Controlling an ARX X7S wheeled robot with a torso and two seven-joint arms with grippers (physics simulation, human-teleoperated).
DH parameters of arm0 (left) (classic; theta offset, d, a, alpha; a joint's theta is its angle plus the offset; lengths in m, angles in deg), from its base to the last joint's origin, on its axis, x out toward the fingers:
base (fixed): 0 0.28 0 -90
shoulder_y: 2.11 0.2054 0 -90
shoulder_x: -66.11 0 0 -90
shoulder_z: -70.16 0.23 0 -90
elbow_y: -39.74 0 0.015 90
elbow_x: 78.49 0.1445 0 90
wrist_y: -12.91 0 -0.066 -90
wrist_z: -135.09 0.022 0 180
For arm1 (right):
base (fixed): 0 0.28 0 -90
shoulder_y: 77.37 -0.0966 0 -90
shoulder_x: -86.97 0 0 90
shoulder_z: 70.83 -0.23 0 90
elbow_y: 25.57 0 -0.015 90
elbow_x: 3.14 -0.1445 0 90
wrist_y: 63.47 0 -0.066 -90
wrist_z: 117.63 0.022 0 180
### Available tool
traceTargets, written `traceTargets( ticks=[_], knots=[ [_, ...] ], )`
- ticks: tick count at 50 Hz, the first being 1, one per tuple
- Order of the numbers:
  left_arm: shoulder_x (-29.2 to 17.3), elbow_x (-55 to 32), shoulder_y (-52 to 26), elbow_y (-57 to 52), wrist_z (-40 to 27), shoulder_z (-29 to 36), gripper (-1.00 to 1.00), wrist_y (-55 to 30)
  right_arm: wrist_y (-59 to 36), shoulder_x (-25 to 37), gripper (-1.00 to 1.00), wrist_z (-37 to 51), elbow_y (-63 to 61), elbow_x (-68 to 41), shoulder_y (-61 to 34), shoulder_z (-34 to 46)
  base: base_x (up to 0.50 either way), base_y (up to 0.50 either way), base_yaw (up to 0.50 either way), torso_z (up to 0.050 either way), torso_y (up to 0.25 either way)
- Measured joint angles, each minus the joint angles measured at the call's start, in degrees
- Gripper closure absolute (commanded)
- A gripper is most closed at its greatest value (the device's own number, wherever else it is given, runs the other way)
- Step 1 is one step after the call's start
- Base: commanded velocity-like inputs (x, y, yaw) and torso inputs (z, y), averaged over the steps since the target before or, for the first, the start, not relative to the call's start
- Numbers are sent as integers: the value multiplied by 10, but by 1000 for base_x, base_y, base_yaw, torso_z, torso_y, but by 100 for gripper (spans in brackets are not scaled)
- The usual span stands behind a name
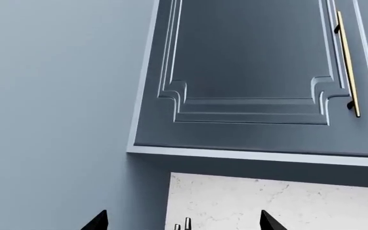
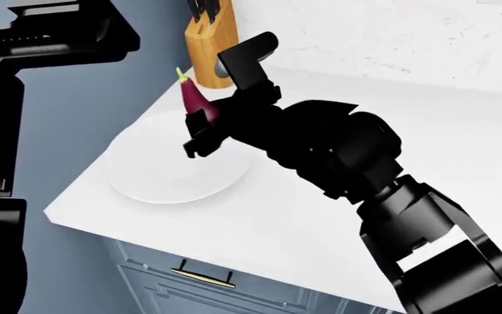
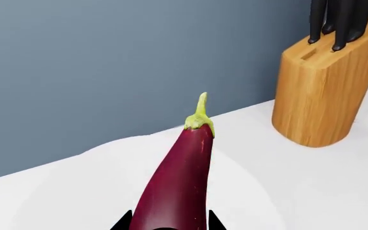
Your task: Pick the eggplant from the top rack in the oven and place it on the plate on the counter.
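Observation:
My right gripper is shut on the dark purple eggplant, which it holds above the round white plate on the white counter. In the right wrist view the eggplant points away from the camera, its yellow-green stem cap toward the wall, with the gripper shut on its thick end and the plate under it. My left gripper shows only its two black tips, wide apart and holding nothing, facing a wall cabinet. The oven and its top rack are out of view.
A wooden knife block with black-handled knives stands on the counter just behind the plate, near the blue-grey wall. The knife block is close beside the eggplant's tip. Below the counter's front edge is a blue-grey cabinet with a brass handle.

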Motion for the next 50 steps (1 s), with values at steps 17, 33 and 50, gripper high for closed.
traceTargets(
  ticks=[17,33,50],
  knots=[
    [-2,8,5,1,5,4,-100,5,23,-36,100,-30,66,7,-15,27,0,0,0,0,1],
    [-5,12,11,-1,6,7,-100,10,42,-52,100,-39,95,-5,-23,52,0,0,0,0,0],
    [-10,11,16,-4,4,6,-100,16,90,-59,100,-36,144,-68,-38,138,0,0,0,0,0]
  ],
)
